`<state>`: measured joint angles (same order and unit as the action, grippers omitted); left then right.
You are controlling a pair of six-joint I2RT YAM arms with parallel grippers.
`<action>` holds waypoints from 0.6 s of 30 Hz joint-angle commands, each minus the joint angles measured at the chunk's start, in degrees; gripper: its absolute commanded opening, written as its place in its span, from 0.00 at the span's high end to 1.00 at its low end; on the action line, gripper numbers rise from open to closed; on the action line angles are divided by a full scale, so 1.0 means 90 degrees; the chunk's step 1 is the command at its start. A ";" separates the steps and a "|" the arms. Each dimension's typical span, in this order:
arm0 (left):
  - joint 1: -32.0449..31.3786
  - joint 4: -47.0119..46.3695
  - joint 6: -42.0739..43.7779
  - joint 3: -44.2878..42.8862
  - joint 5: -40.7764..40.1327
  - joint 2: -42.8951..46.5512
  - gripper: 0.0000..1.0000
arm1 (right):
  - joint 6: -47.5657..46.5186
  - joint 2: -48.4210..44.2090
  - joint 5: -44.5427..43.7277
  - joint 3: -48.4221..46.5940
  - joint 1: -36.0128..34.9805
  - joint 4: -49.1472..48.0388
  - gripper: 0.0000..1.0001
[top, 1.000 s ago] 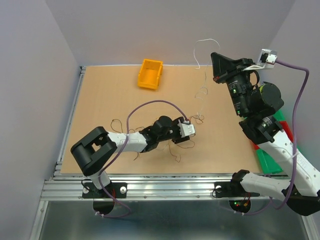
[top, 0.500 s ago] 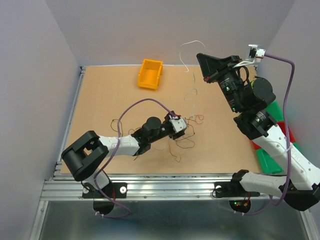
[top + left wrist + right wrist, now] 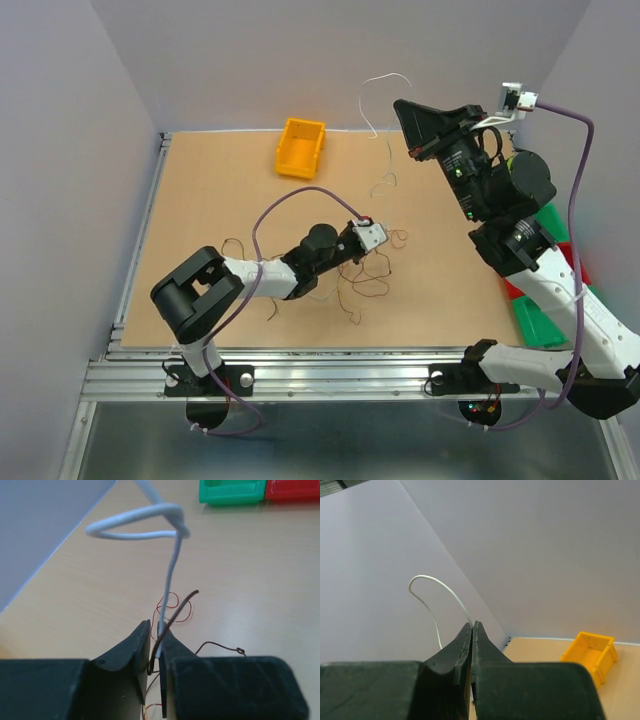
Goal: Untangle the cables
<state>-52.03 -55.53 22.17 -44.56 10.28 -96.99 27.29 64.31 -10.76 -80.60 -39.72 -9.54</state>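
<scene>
Left gripper (image 3: 156, 639): right of the yellow bin (image 3: 300, 148) and nearer the arm bases. Jaws almost together, pinching the white cable (image 3: 170, 575) and a dark brown strand.
Loose cables (image 3: 368, 288): dark brown and tan loops on the table (image 3: 200, 200) around the left gripper, nearer the bases than the yellow bin.
White cable: rises, kinked, from the left gripper to the right gripper (image 3: 472, 627).
Right gripper: raised, right of the yellow bin. Jaws closed on the white cable, whose end curls beyond them.
Yellow bin: only its own floor shows.
Green bin (image 3: 232, 491), red bin (image 3: 292, 487): far right of the yellow bin, side by side; contents cannot be told.
</scene>
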 commanded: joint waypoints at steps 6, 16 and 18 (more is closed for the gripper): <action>0.0019 0.0154 0.0124 -0.0606 -0.0468 -0.0424 0.79 | -0.0657 -0.0222 -0.0902 -0.1161 0.0019 -0.0463 0.99; 0.0536 0.0904 -0.0344 -0.1132 -0.0751 -0.0639 0.77 | -0.1956 -0.0593 -0.3030 -0.0822 0.0029 -0.1029 0.99; 0.0595 0.1207 -0.0354 -0.1269 -0.0839 -0.0610 0.75 | -0.2133 -0.0555 -0.3217 -0.0723 0.0029 -0.1030 0.99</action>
<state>-47.97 -47.27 20.84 -51.55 4.80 -103.39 14.04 60.18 -31.40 -89.03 -39.72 -15.27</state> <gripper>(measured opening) 0.236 0.021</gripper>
